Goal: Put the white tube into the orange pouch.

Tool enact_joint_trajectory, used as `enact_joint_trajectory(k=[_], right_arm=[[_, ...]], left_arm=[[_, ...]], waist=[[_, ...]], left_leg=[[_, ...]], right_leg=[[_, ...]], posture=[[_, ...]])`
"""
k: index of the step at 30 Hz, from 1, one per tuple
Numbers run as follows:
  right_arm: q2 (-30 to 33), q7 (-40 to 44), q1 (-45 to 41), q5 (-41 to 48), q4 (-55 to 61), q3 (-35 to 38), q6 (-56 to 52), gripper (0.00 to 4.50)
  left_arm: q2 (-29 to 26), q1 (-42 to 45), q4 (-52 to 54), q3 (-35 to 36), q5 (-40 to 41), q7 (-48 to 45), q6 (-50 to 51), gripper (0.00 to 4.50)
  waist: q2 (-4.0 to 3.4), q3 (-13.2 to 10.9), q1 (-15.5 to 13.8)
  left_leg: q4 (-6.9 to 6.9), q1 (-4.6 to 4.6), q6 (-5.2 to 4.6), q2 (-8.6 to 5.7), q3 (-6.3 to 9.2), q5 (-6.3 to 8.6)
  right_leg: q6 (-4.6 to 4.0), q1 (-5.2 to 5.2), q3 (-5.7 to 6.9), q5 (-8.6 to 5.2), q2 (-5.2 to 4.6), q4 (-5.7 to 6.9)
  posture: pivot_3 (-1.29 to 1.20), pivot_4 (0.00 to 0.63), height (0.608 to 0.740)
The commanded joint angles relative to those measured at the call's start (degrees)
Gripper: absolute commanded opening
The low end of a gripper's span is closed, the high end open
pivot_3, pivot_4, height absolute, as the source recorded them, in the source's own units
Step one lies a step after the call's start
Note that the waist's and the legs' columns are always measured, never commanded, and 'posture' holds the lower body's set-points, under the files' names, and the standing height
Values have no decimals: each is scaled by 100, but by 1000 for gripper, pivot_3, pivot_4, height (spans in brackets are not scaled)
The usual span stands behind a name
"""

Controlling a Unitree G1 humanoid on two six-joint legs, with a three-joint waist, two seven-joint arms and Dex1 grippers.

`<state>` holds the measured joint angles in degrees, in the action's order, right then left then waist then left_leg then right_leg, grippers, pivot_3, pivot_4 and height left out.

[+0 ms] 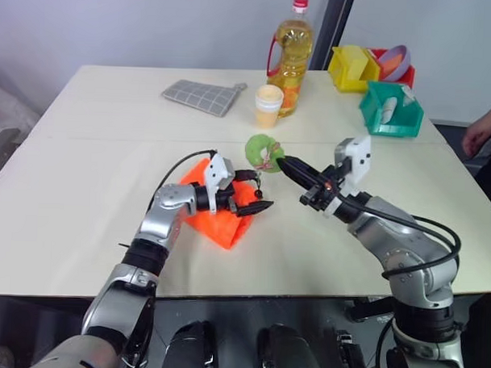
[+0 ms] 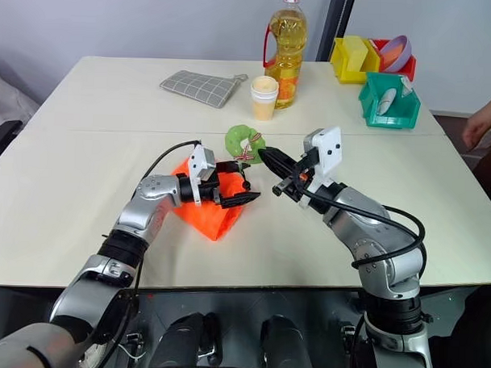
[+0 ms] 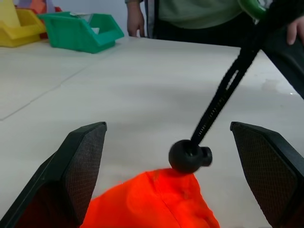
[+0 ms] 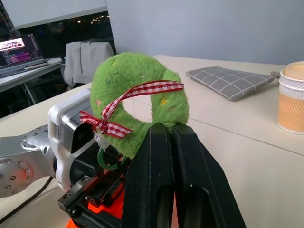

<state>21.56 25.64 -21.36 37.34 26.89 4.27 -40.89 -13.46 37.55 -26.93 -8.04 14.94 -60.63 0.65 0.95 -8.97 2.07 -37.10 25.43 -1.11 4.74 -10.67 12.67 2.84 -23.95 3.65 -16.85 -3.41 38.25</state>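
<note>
Orange pouch (image 1: 220, 211): lies on the tabletop near the middle, a little toward the front edge, partly lifted into a crumpled peak under the left gripper.
Drawstring (image 3: 223, 95): a black cord runs taut from a round black toggle (image 3: 189, 156) at the pouch's mouth up to the green wreath-shaped plush tag (image 4: 137, 107).
Right gripper (image 1: 288, 167): fingers pressed together, pinching the lower edge of the plush tag and holding it above the tabletop, so the cord is pulled tight.
Left gripper (image 1: 257, 192): fingers spread wide, level, one on each side of the toggle and the pouch's mouth; touching nothing that can be made out.
White tube: cannot be found on the tabletop or in either gripper; whether it is already inside the pouch cannot be told.
Other things: a grey checked cloth (image 1: 202, 96), a paper cup (image 1: 268, 105) and a yellow oil bottle (image 1: 292, 56) stand near the far edge; a green bin (image 1: 391, 108) and a yellow bin (image 1: 353, 67) sit at the far right corner.
Person: a hand (image 1: 477, 137) rests by the right edge.
Progress: the work is at the pouch's opening; judging by the tight cord and the spread left fingers, the mouth is being worked at the toggle. The tube's insertion cannot be confirmed.
</note>
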Motion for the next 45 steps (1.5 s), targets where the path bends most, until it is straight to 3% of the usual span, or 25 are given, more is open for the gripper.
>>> enact_joint_trajectory(k=[1,2,5,10,12,19,36,45], right_arm=[[-7,2,-48,64,224,23,104,0],[-8,0,-46,68,229,24,102,0],[-6,-2,-54,68,229,25,98,0],[1,-11,-46,71,244,26,82,0],[1,-18,-47,69,246,25,79,0],[-11,-66,-54,26,231,31,113,0],[20,-667,-385,-615,-606,444,375,0],[-53,-807,-426,-695,-686,532,466,0]], left_arm=[[-18,-66,110,30,-53,15,-117,4461],[-20,-77,119,22,-66,3,-114,4461],[-15,-107,125,10,-101,-18,-113,3632],[10,-114,156,53,-29,-39,-56,1088],[10,-116,162,63,-20,-43,-67,266],[-123,-212,298,106,-25,-49,-44,213],[-1450,-1582,1845,-14,-50,-485,431,213],[-1362,-1721,2265,-189,-139,-143,802,213]], waist=[[0,0,0],[0,0,0],[0,0,0],[0,0,-6],[0,0,-4],[0,0,0],[-3,2,32],[-3,2,28]], left_leg=[[0,0,0,0,0,0],[0,0,0,0,0,0],[-1,0,0,0,0,0],[-2,0,0,0,0,0],[-2,0,0,0,0,0],[-2,0,0,0,0,0],[-1,-7,4,2,0,-2],[-1,-7,2,2,0,-1]], right_leg=[[0,0,0,0,0,0],[0,0,0,0,0,0],[1,0,0,0,0,0],[1,1,0,1,0,0],[1,1,0,1,0,0],[2,1,0,1,0,0],[1,5,-1,1,-2,8],[1,5,-1,1,-3,8]], posture=[[0,150,740],[0,150,740],[0,150,740],[0,150,740],[0,150,740],[0,150,740],[0,150,740],[0,150,740]])
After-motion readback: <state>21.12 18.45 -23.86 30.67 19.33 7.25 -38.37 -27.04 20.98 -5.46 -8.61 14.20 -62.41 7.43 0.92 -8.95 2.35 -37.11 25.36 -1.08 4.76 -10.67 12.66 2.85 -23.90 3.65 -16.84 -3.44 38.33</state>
